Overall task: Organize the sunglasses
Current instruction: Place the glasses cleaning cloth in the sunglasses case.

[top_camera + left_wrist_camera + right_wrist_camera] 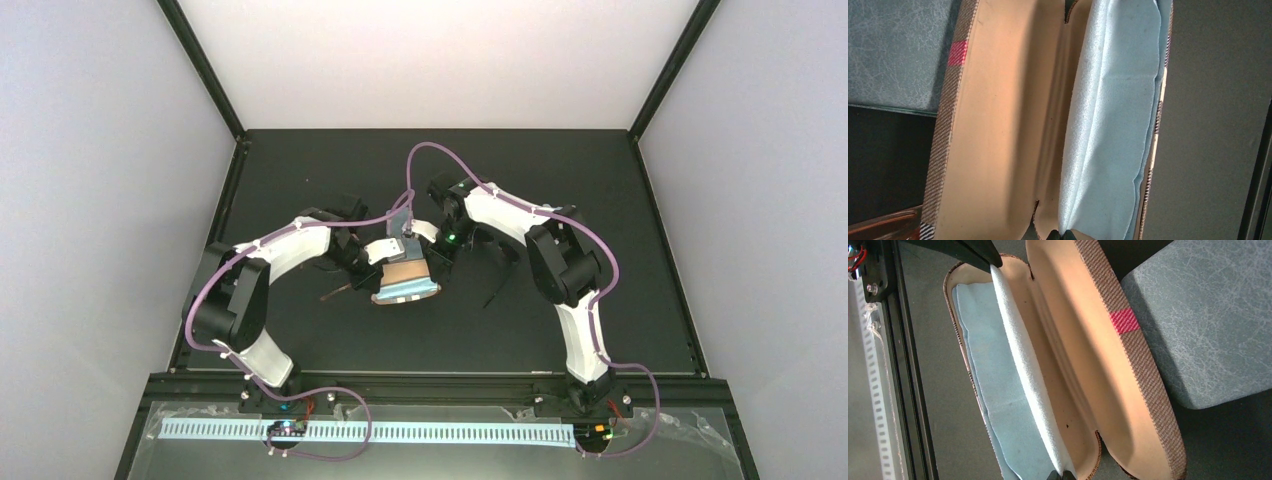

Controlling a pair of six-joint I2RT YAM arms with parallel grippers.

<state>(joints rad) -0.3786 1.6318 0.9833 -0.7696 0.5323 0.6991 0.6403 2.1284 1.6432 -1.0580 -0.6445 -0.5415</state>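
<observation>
Both arms are bolted at the near edge and reach in over the black table (300,180), meeting mid-table. Nearest item there: open oblong tan case with a brown woven shell and a red stripe (405,272) (988,125) (1073,340), lying flat with both halves up. The near half holds a light blue cloth (408,293) (1113,125) (993,390); the far half is bare tan lining. The cloth is drawn up into a ridge along the case. Left gripper (1053,235) (980,252) has its jaws closed, pinching one end of the ridge. Right gripper (1060,475) has its jaws closed on the other end; only its fingertips show. Neither pair of sunglasses is in the case and neither is held. The reddish-brown translucent sunglasses (338,291) (883,227) are on the table just left of the case. The black sunglasses with dark lenses (498,288) are on the table to its right, under the right forearm, one thin arm pointing toward the near edge. Beyond the case's far half is a mottled blue-grey oblong case (380,250) (893,50) (1208,330), closed, right beside the tan lid; can't tell if they touch.
</observation>
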